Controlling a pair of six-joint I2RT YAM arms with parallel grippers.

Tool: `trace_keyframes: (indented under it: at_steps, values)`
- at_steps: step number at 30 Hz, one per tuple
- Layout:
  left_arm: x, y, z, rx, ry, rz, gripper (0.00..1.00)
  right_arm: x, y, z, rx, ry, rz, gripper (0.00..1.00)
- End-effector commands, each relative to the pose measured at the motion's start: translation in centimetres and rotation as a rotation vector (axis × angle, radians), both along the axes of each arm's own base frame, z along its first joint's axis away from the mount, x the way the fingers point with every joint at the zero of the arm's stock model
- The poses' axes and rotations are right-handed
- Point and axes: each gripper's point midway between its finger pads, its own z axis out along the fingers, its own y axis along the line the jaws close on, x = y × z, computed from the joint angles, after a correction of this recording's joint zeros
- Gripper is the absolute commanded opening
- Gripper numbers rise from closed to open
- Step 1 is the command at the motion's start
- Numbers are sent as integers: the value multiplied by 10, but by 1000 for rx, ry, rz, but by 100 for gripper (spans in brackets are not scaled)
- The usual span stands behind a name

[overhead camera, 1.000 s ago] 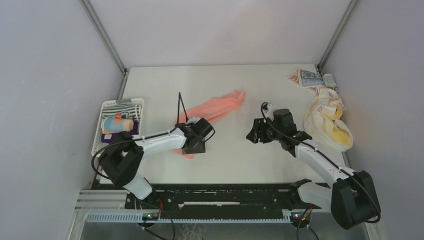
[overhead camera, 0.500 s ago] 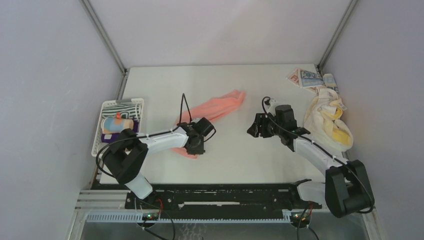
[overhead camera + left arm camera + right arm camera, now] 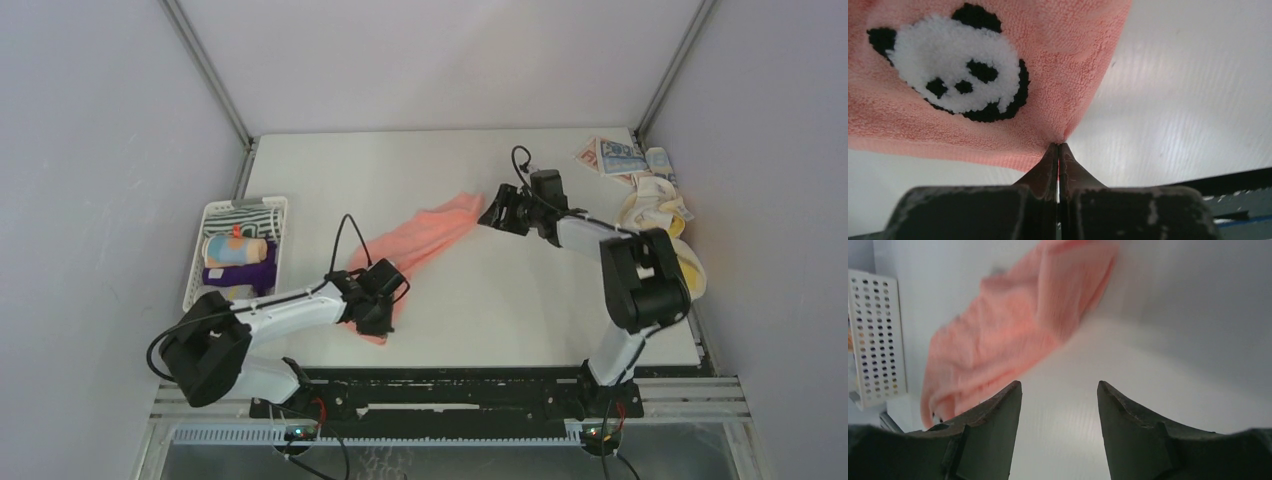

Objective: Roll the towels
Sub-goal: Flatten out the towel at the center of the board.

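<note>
Since a second ago the left gripper (image 3: pixel 1058 148) has drawn back toward the near edge and closed, while the right gripper (image 3: pixel 496 212) has swung out across the table (image 3: pixel 520 300) to the far end of the pink towel (image 3: pixel 425 235), which now lies stretched in a longer, straighter band. The left jaws are pinched tight on the towel's near corner, just beside its panda patch (image 3: pixel 950 65), with cloth bunching into the tips. The right jaws stand parted with nothing between them. In the wrist view the towel's far end lies ahead of them and is not yet reached. The pink towel runs diagonally over the middle of the table, from the left gripper up toward the right one. It looks as though it is being pulled flat and is not yet rolled at all. The white basket (image 3: pixel 215 208) at the left edge holds a blue-and-orange roll (image 3: pixel 235 250), with a striped towel (image 3: pixel 250 216) behind it and a purple towel (image 3: pixel 240 276) in front. Whether those two are properly rolled is hard to tell. By the far right corner a cream towel (image 3: pixel 650 212) lies in a loose heap and a printed towel (image 3: pixel 612 155) lies crumpled beyond it. Both are still to be done. So roughly half the towels look put away, one is in hand, and two wait.
</note>
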Motion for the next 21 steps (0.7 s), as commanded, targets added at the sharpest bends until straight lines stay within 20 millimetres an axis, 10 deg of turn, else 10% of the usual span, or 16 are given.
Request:
trace_keyframes:
  at_steps: [1, 7, 10, 13, 21]
  values:
    - [-46, 27, -1, 44, 129, -53, 0, 46, 29, 3, 196, 36, -24, 57]
    - [-43, 33, 13, 41, 83, -49, 0, 68, 63, -15, 295, 100, -2, 54]
    - [-41, 37, 20, 56, 64, -46, 0, 65, 64, -15, 318, 114, 6, 32]
    - [-36, 44, 35, 65, 11, -21, 0, 59, 26, 1, 259, 92, -58, 0]
    - [-28, 32, 55, 6, -37, -65, 0, 38, -115, 88, -99, 37, -155, 0]
